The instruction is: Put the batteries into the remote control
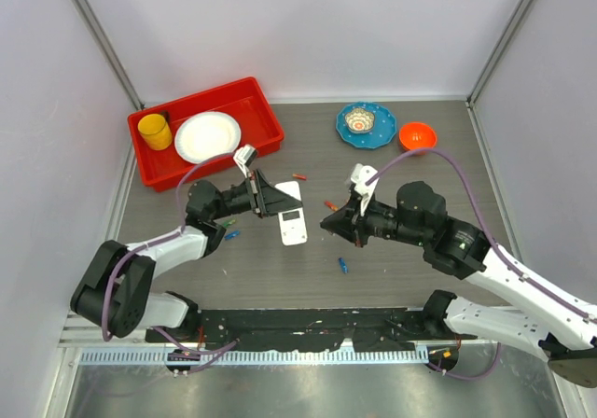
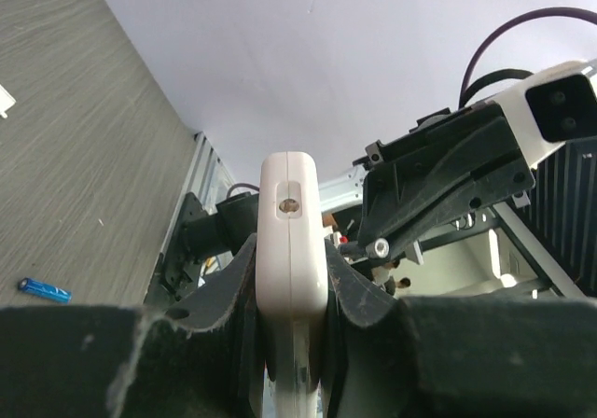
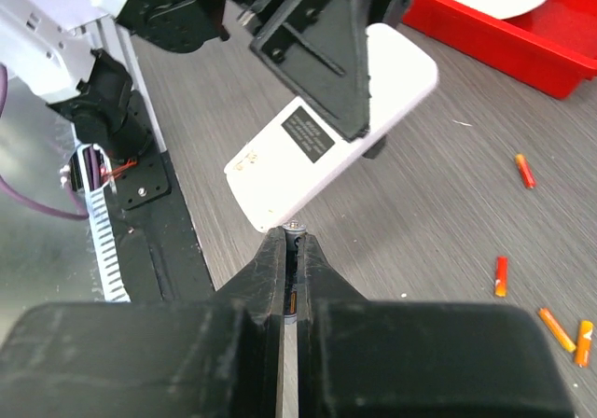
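Note:
My left gripper (image 1: 278, 202) is shut on the white remote control (image 1: 294, 229) and grips it nearer its far end. The remote's plain back with a dark label faces the right wrist camera (image 3: 326, 143). In the left wrist view its end shows edge-on between the fingers (image 2: 292, 241). My right gripper (image 1: 328, 220) is shut on a dark battery (image 3: 294, 229), whose metal tip sits just short of the remote's near end. Loose orange batteries (image 3: 501, 275) and a blue one (image 1: 342, 265) lie on the table. Another blue one lies by the left arm (image 2: 45, 290).
A red tray (image 1: 256, 96) at the back left holds a white plate (image 1: 207, 136) and a yellow cup (image 1: 155, 131). A blue plate (image 1: 381, 136) with a small bowl and an orange bowl (image 1: 417, 136) stand at the back right.

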Tool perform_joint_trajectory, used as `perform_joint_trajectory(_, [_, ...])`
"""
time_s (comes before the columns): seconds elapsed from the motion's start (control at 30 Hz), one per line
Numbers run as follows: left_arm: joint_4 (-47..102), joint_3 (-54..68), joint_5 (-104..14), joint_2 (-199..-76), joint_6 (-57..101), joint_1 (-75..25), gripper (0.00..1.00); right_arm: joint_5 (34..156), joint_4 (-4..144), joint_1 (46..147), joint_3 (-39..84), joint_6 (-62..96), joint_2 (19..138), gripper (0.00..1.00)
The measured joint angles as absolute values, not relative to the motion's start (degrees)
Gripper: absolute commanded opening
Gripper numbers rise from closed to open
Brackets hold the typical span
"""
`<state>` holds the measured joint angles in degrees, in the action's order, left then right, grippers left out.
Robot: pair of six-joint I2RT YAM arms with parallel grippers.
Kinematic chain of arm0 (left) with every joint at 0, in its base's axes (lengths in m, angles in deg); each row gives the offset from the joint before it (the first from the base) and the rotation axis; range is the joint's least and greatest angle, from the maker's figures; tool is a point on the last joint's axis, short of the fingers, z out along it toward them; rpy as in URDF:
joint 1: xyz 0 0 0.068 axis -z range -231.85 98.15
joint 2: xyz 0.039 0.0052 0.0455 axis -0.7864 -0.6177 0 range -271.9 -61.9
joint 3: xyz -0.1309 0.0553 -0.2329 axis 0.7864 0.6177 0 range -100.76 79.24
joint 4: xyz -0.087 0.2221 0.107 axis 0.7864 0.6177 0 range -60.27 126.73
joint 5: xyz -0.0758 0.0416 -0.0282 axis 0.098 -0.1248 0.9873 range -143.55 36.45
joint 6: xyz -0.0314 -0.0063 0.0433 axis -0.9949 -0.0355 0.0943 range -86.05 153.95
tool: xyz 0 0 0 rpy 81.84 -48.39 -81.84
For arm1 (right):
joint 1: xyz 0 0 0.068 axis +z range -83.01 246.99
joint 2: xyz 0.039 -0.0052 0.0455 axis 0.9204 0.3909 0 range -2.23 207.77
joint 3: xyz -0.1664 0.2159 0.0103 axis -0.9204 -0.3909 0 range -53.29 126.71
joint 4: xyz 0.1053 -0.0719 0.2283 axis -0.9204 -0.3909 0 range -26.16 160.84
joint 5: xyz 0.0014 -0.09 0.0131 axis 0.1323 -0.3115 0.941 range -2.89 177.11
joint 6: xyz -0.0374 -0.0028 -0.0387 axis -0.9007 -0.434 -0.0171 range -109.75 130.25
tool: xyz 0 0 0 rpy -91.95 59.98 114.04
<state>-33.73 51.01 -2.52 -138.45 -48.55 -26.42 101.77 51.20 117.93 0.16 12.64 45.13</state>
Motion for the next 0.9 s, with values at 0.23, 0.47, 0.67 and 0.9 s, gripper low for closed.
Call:
perform_joint_trajectory(0.23, [-30.91,48.69,2.09,-140.68,-49.66,-26.42,0.0,97.88,54.37,126.08,-0.47,7.46,47.6,0.01])
perform_joint_trajectory(0.47, [-8.99,44.8,5.39,-139.39,-39.32,-26.1,0.01,93.48,55.7,133.62,1.08,0.99,53.74,0.01])
perform_joint_trajectory(0.67, [3.34,41.74,6.18,-137.23,-31.72,-25.4,0.01,91.38,55.92,136.27,1.72,-2.46,57.17,0.01])
perform_joint_trajectory(0.9, [7.17,41.72,6.68,-137.12,-29.14,-24.52,0.0,89.24,57.87,138.32,2.48,-5.74,59.64,0.01])
